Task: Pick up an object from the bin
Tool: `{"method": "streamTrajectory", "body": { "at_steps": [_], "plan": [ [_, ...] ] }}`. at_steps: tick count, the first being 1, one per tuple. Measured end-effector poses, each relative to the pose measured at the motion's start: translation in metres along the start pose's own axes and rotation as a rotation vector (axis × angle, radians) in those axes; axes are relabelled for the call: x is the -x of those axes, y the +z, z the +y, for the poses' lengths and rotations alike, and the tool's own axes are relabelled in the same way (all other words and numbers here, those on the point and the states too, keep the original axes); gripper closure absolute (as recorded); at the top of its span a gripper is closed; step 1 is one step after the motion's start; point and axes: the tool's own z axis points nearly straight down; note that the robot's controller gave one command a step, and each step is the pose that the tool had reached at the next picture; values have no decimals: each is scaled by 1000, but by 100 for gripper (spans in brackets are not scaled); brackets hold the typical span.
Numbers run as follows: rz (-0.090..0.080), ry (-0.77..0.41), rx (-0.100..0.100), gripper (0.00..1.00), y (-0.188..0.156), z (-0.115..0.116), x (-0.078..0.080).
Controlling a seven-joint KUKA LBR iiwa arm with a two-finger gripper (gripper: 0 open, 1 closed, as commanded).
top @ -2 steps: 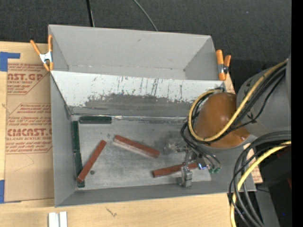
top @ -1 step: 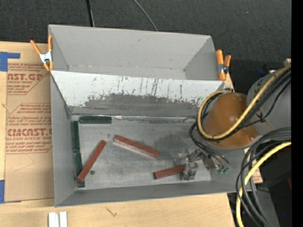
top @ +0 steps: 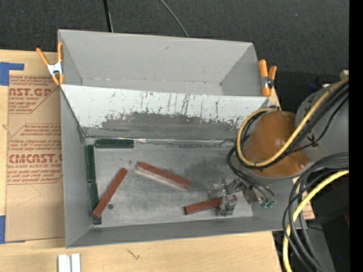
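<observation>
My gripper [top: 227, 202] is low over the bin floor at the front right, right at the right end of a short red-brown stick [top: 199, 208] that lies flat and almost level. A longer red-brown stick [top: 163, 175] lies to the left of the gripper near the middle of the floor, slanting down to the right. A third red-brown stick [top: 109, 192] lies further left, tilted steeply.
A dark green stick [top: 91, 180] runs along the left wall, and another green stick [top: 114, 144] lies at the foot of the back wall. The arm's orange dome and cables hang over the bin's right wall.
</observation>
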Motion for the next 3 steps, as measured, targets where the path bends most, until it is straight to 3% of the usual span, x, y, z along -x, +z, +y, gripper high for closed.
{"method": "streamTrajectory", "body": {
  "at_steps": [2, 3],
  "plan": [
    [8, 0, 3, 100, -6, 1, -2],
    [11, -1, 4, 100, -29, 2, -3]
  ]
}}
